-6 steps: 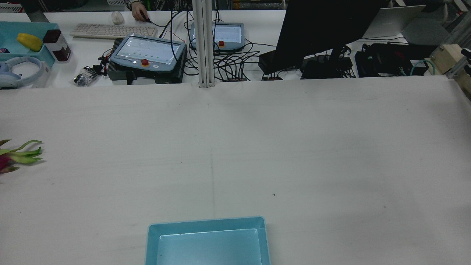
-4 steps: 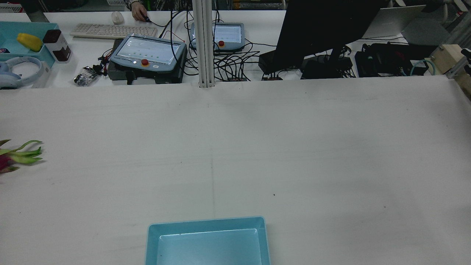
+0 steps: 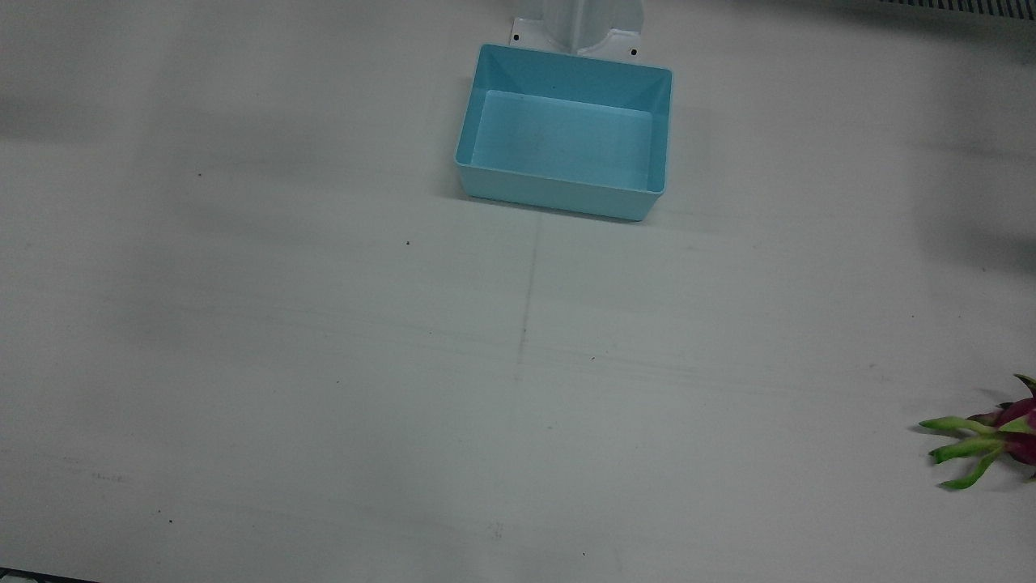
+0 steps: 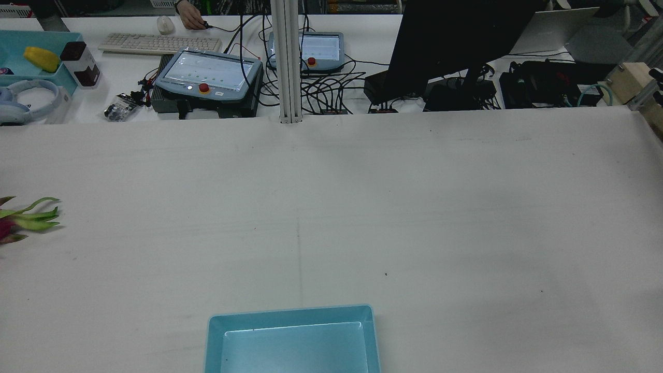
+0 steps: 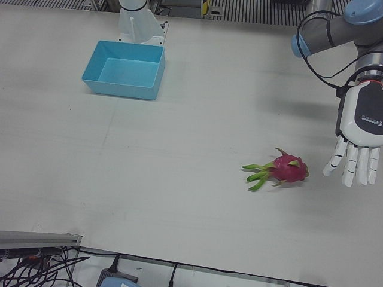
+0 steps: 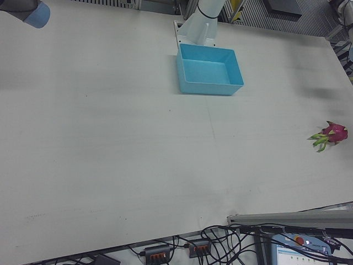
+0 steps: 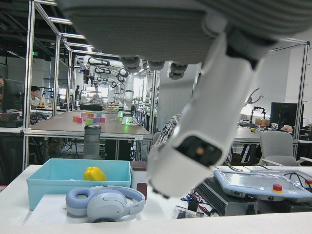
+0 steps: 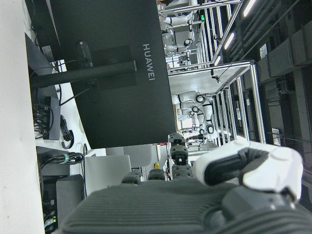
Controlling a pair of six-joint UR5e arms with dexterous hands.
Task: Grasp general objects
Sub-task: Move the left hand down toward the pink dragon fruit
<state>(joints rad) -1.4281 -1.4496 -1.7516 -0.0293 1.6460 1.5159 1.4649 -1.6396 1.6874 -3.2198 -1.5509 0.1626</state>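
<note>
The dragon fruit (image 5: 288,169) lies on its side on the white desk (image 5: 179,155), on the half served by the left arm, with its green leaf tips pointing toward the desk centre. In the front view it sits at the right edge of the frame (image 3: 991,437); in the rear view only its leaf tips show at the left edge (image 4: 28,217).

The left hand (image 5: 359,134) hangs above the desk just beside the dragon fruit, apart from it. Its fingers (image 5: 350,167) point level across the desk, extended and slightly spread, holding nothing.

The right hand (image 8: 204,195) appears only in its own camera, close to the lens. Its fingers are spread open. A dark monitor (image 8: 112,73) fills that view behind it.

A light blue bin (image 3: 566,129) stands near the pedestal side of the desk, well apart from the dragon fruit. It holds nothing.
</note>
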